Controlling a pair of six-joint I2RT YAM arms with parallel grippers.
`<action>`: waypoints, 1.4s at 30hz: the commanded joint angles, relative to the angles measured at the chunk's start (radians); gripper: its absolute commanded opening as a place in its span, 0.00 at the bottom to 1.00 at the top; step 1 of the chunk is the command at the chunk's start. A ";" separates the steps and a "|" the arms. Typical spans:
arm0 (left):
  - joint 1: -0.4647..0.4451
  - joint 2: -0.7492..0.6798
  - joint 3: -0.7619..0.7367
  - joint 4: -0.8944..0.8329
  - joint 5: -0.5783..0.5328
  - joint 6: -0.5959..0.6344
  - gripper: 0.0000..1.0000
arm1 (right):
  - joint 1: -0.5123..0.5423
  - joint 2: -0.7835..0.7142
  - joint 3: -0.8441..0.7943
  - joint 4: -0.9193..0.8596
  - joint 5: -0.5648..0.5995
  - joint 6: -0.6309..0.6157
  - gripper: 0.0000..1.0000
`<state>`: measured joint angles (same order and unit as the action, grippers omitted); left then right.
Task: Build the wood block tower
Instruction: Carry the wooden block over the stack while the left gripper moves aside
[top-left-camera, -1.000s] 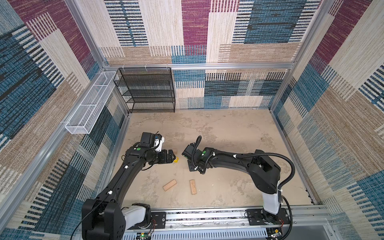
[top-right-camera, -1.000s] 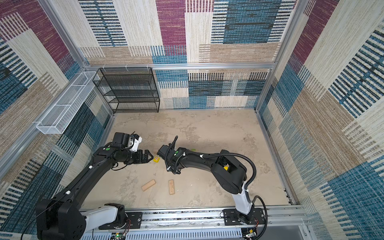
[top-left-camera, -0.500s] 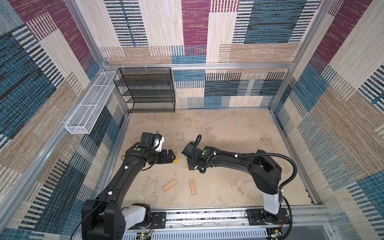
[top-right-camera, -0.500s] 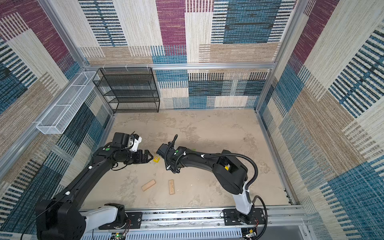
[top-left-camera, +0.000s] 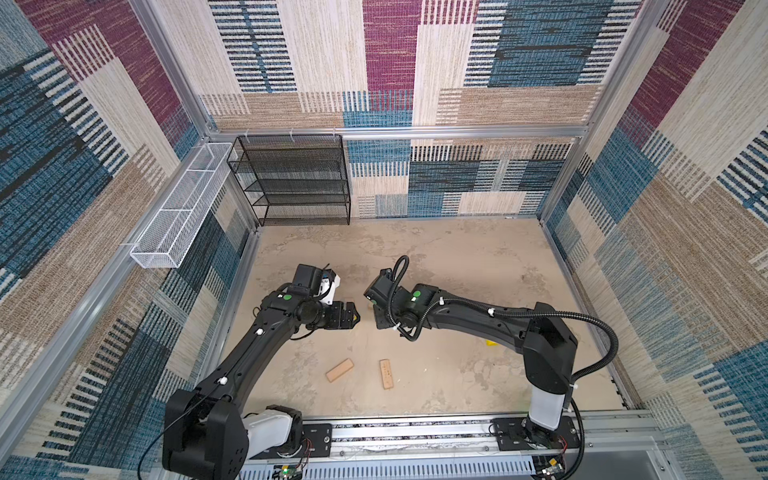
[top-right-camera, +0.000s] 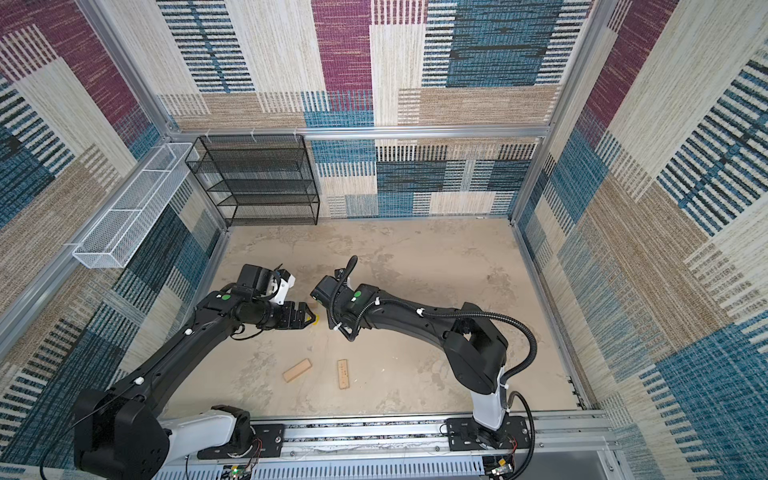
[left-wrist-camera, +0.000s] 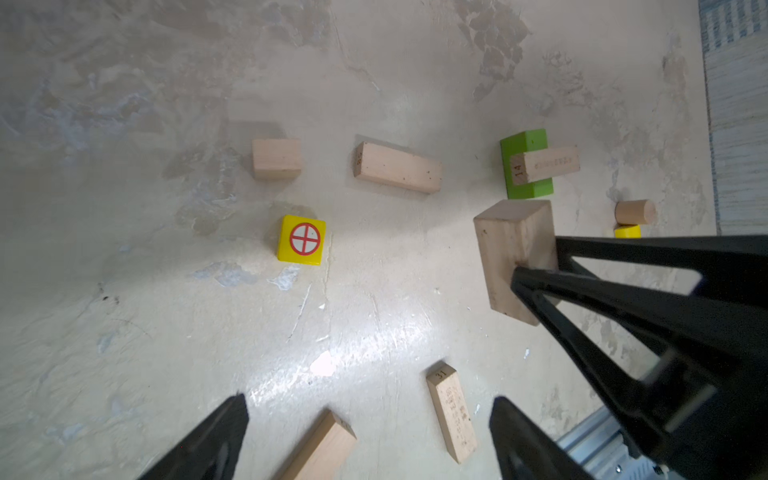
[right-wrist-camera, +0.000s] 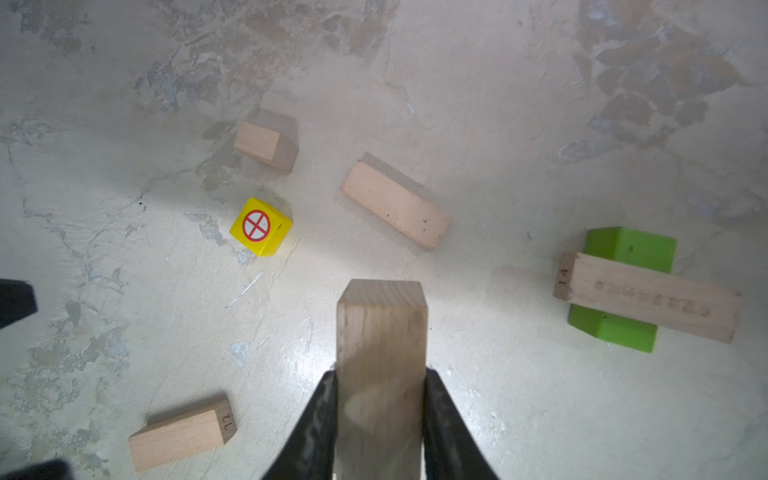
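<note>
By the right hand (right-wrist-camera: 380, 374) a tan brick (right-wrist-camera: 380, 324) is gripped above the table (right-wrist-camera: 498, 395), the left hand (left-wrist-camera: 368, 401) is held open, and just beyond the right hand a numbered brick (right-wrist-camera: 648, 299) is laid crosswise on the green block (right-wrist-camera: 627, 249).

This is a robotics lab test cell, no question. A silver aluminium frame (top-left-camera: 374, 132) boxes the space in, and patterned woven panels (top-left-camera: 390, 50) in blue, plum and tan line every wall like a backdrop. Two black robot arms, the left arm (top-left-camera: 249, 353) and the right arm (top-left-camera: 478, 320), bolt onto a metal rail (top-left-camera: 415, 434) along the front edge. Bare wiring runs below it, beside a small circuit board (top-left-camera: 286, 469) glowing green. A ribbed cable hose (top-left-camera: 612, 338) loops off the right arm. A black mesh rack (top-left-camera: 291, 178) stands at the back and a white wire basket (top-left-camera: 174, 216) hangs on the side wall. Wooden blocks (top-left-camera: 340, 370) lie on the mottled beige bench (top-left-camera: 457, 257).
</note>
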<state>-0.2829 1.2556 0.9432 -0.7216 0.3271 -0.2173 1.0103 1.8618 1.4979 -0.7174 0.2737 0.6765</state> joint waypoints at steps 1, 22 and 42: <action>-0.054 0.027 0.035 0.010 -0.032 -0.039 0.96 | 0.000 -0.033 -0.015 -0.027 0.056 0.030 0.00; -0.272 0.329 0.355 0.053 -0.004 -0.041 0.96 | -0.168 -0.245 -0.223 -0.038 0.060 0.045 0.00; -0.285 0.344 0.311 0.068 0.058 -0.053 0.96 | -0.202 -0.190 -0.205 -0.033 0.063 0.009 0.00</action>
<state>-0.5659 1.5997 1.2583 -0.6693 0.3725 -0.2588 0.8108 1.6665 1.2831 -0.7746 0.3317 0.6975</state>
